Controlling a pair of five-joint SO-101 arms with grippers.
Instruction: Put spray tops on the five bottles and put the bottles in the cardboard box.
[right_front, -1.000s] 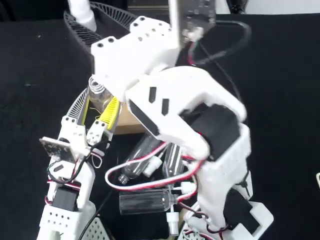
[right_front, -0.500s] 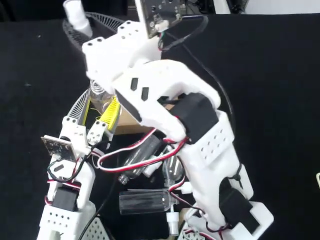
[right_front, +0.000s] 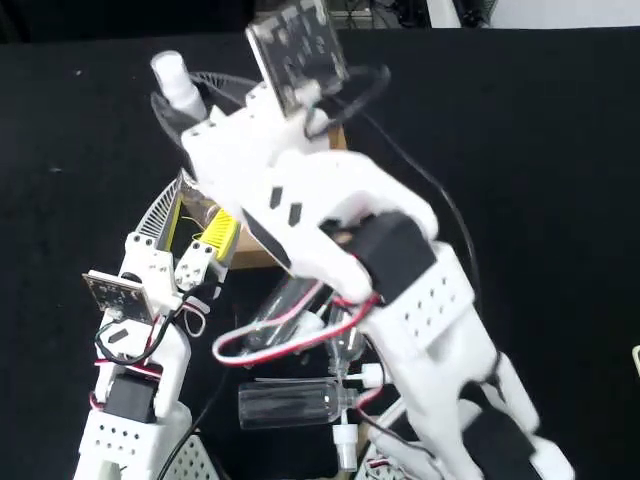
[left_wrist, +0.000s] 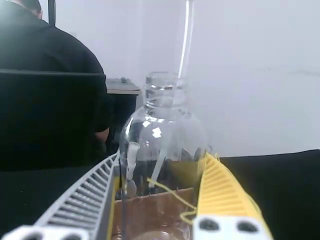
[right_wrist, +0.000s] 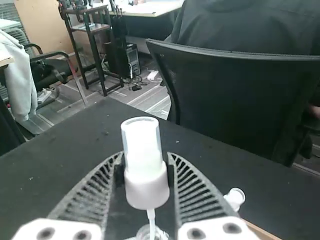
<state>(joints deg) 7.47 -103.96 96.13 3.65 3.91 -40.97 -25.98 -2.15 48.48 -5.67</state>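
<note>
Left end effector (left_wrist: 159, 167): raised, clenched on upright bottle (left_wrist: 162, 125). Right end effector (right_wrist: 145, 160): directly above it, grasping spray top (right_wrist: 141, 137), tube inside the neck.

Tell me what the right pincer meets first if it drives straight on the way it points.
Likely the black tabletop just ahead: the right pincer, shut on a white plastic spray top, looks aimed across it. Depth is unclear.

An office: a desk chair (right_wrist: 240, 95), shelving (right_wrist: 92, 30), a computer tower (right_wrist: 131, 60).
</note>
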